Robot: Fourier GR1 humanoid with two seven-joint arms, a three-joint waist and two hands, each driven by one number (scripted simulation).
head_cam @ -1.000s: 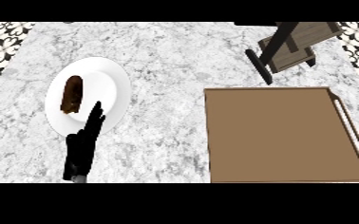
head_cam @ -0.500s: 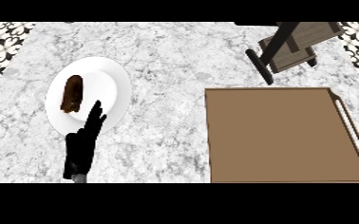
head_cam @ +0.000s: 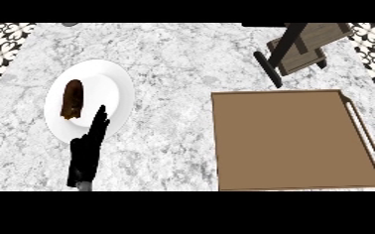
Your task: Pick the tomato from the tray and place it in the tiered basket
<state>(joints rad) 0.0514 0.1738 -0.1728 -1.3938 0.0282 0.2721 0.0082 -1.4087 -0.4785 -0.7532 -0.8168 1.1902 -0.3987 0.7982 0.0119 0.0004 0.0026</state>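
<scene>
The brown tray (head_cam: 285, 139) lies at the right of the counter, and I see no tomato on it or anywhere else in the head view. The tiered basket (head_cam: 304, 49), wooden with dark posts, stands at the back right beyond the tray. My left hand (head_cam: 86, 151) comes in at the lower left, open, with its straight fingers (head_cam: 98, 121) pointing up over the near edge of a white plate. It holds nothing. My right hand does not show.
The white plate (head_cam: 117, 79) sits at the left and carries a dark brown oblong piece of food (head_cam: 73, 99). Bare marble counter (head_cam: 176, 79) stretches between the plate and the tray.
</scene>
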